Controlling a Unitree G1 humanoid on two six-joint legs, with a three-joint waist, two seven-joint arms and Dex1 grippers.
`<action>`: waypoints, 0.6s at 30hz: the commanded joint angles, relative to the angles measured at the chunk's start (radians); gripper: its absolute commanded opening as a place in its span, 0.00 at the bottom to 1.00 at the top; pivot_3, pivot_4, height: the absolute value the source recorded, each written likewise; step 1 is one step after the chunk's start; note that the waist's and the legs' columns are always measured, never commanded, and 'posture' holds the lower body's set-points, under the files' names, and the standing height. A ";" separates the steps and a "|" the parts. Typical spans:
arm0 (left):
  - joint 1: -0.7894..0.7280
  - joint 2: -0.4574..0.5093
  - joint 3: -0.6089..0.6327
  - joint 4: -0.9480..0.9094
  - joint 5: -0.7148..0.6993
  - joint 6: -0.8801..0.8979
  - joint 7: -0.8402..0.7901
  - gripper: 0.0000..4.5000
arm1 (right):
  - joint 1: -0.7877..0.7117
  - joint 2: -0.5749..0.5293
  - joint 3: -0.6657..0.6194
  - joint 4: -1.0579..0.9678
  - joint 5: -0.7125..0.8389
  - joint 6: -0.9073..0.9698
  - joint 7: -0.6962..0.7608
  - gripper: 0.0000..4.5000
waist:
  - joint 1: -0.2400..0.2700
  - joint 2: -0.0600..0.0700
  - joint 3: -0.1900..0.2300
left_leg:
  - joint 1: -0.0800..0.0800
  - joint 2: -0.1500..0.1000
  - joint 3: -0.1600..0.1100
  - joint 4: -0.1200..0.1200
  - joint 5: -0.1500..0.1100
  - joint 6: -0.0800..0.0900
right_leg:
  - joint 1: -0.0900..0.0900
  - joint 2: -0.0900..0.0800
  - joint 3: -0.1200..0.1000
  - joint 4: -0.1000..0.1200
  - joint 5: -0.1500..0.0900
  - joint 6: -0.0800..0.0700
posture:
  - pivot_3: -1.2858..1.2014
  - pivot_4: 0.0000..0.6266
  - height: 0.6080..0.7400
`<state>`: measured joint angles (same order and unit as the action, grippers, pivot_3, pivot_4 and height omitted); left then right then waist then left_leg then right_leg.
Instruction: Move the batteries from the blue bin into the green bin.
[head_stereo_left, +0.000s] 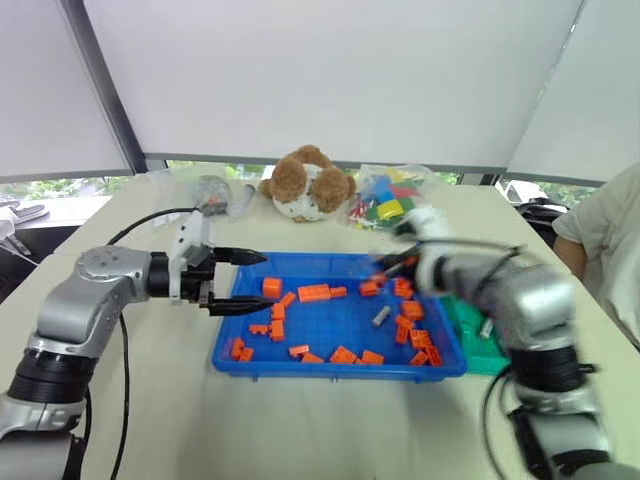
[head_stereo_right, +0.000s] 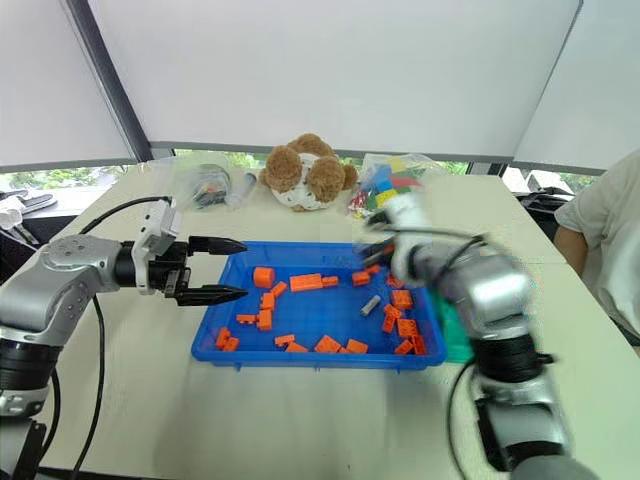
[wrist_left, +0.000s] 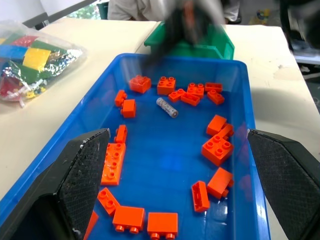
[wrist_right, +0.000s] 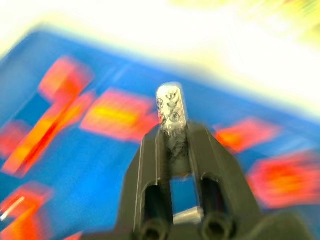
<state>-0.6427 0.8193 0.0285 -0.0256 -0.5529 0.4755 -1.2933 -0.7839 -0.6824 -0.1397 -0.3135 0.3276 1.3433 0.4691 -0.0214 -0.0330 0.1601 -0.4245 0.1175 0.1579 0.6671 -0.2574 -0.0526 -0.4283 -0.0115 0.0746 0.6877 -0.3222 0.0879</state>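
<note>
Beige table (head_stereo_left: 330, 420), R end effector (wrist_right: 176, 142) clamped on battery (wrist_right: 171, 107), print illegible; L end effector (head_stereo_left: 240, 283) agape.

Orange toy bricks (head_stereo_left: 314, 293) lie scattered. A brown-and-white plush toy (head_stereo_left: 307, 183) sits at the far edge of the beige table (head_stereo_left: 150, 420). Beside it rests a clear bag of coloured bricks (head_stereo_left: 385, 202). A person's sleeve (head_stereo_left: 606, 235) appears at right.
</note>
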 joint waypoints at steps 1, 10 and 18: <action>-0.015 -0.009 0.016 -0.004 -0.001 -0.023 -0.004 1.00 | 0.126 -0.157 -0.075 -0.032 -0.018 -0.020 0.037 0.01 | 0.005 0.000 0.000 | 0.000 0.000 0.000 -0.001 0.000 0.000 | 0.000 0.000 0.000 -0.001 0.000 0.000 | 0.52 0.24 0.96; -0.066 -0.049 -0.011 0.049 0.021 -0.049 -0.026 1.00 | 0.324 -0.254 -0.135 -0.048 0.013 -0.058 0.076 0.12 | -0.022 0.002 0.000 | 0.001 0.000 0.000 0.001 0.001 0.001 | 0.001 0.000 0.002 0.001 0.000 0.000 | 0.52 0.24 0.96; -0.077 -0.047 -0.007 0.055 0.030 -0.045 -0.037 1.00 | 0.307 -0.269 -0.129 -0.066 0.034 -0.094 0.091 0.99 | -0.022 0.002 0.000 | 0.001 0.000 0.000 0.001 0.001 0.000 | 0.001 0.000 0.001 0.001 0.000 0.000 | 0.52 0.24 0.96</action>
<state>-0.6965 0.7651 0.0128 0.0400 -0.5228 0.4435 -1.3264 -0.4445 -0.9233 -0.2470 -0.3421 0.3539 1.2758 0.5552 -0.0436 -0.0312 0.1604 -0.4230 0.1174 0.1578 0.6683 -0.2566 -0.0522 -0.4270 -0.0111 0.0760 0.6890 -0.3217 0.0878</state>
